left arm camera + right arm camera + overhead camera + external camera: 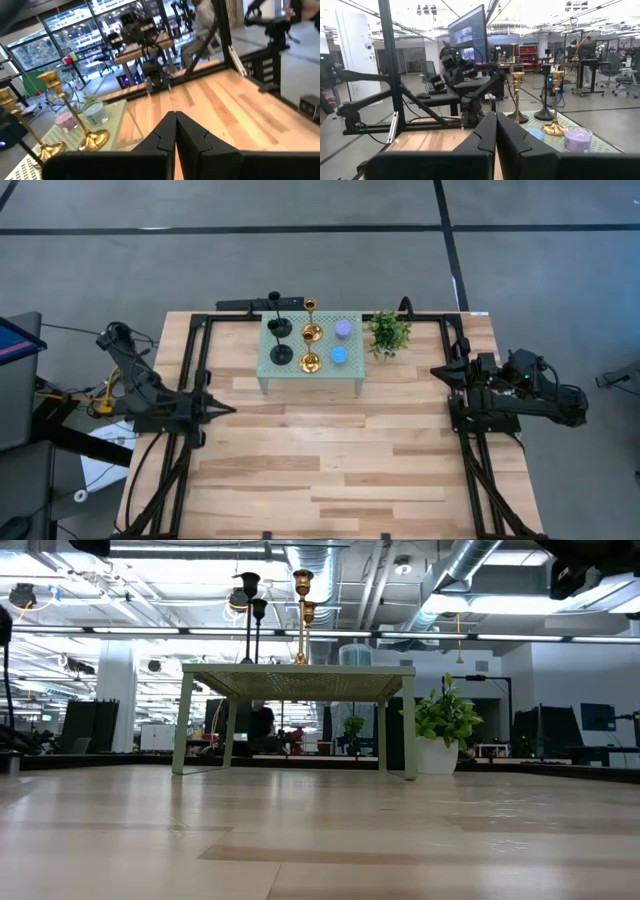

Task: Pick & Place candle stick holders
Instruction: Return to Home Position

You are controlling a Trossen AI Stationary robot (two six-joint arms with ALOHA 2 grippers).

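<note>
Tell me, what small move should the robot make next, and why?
Probably none beyond settling at rest: the black candle stick holders and gold candle stick holders already stand on the green shelf, and the left pincer and right pincer are shut, empty, parked at either side.

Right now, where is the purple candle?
In the high view the purple candle stands at the far right corner of the pale green shelf, behind the blue candle, between a gold candle holder and the potted plant.
</note>
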